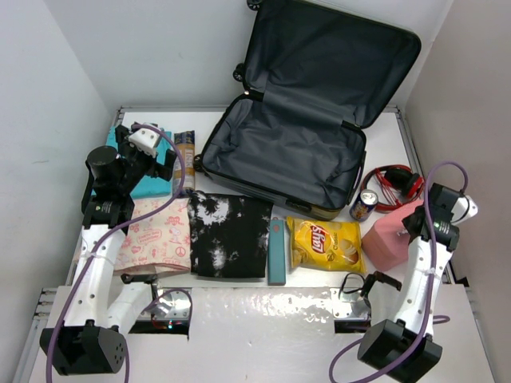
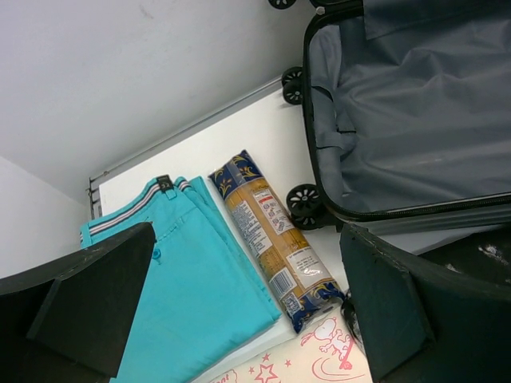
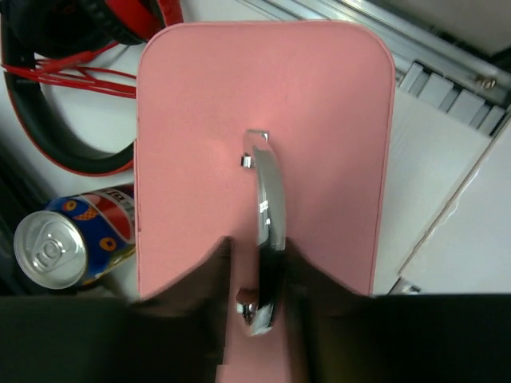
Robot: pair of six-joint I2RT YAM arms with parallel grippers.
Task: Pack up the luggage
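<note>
- Top view: only this one takes in the whole luggage (image 1: 287, 152). It lies open at the back of the tabletop (image 1: 223, 124), its hard lid propped against the wall and its soft grey lining facing up.
- In front of it lie a mottled black-and-white shirt (image 1: 227, 235) and a glossy yellow chip bag (image 1: 325, 246).
- The left hand (image 1: 164, 163) hangs over the back left corner. The right hand (image 1: 415, 226) is at a pink box (image 1: 387, 243) on the right.
- Left wrist view: the left fingers (image 2: 88, 295) are spread wide with nothing held.
- Below them are smooth folded teal trousers (image 2: 200, 287), with a long crinkly pasta packet (image 2: 267, 239) beside them.
- The luggage's black wheels and creased lining show close up.
- Right wrist view: the box top is flat, matte and round-cornered, with a curved shiny metal handle (image 3: 269, 199).
- The right fingers (image 3: 192, 311) stand narrowly either side of that handle. I cannot tell whether they pinch it.
- A soda can (image 3: 68, 239) and red-and-black headphones (image 3: 72, 120) lie beside the box.
</note>
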